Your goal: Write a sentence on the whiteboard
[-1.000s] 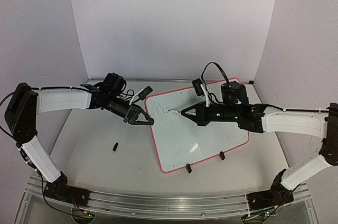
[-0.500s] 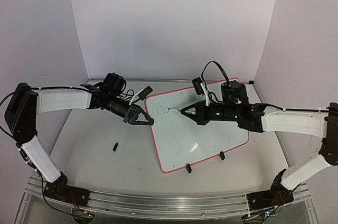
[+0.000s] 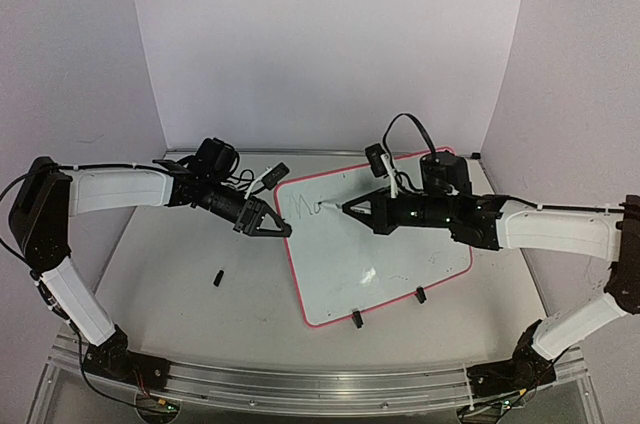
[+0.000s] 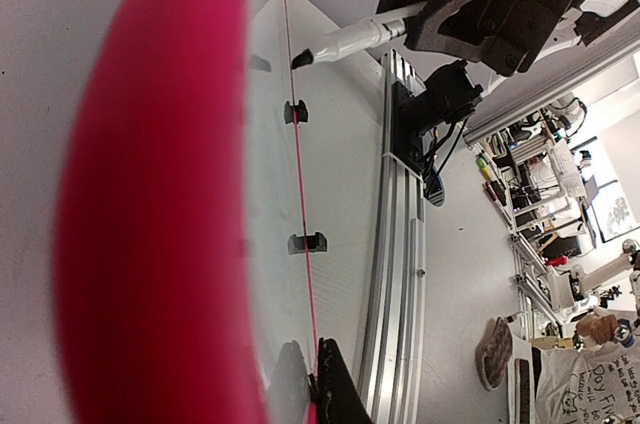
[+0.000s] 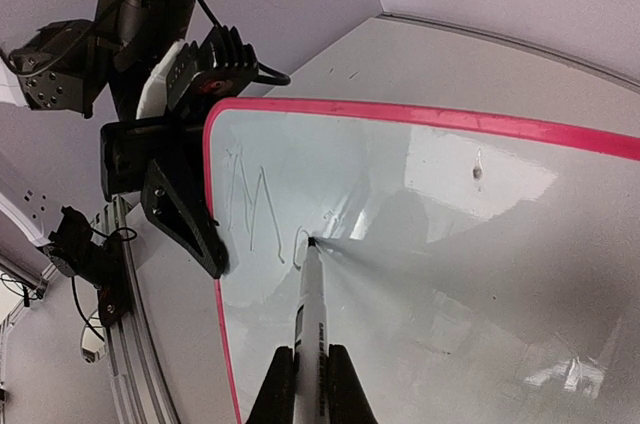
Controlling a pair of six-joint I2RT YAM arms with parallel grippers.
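Sentence barely begun: only "Mo" on whiteboard's far-left corner, rest outstanding; right claw clamped on marker, left claw closed at rim.

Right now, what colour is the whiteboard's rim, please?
Pink-red whiteboard rim, clearest in right wrist view.

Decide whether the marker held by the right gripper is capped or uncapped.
Uncapped: the marker shows a bare dark tip, resting on the whiteboard at the end of the letters reading roughly "Mo".
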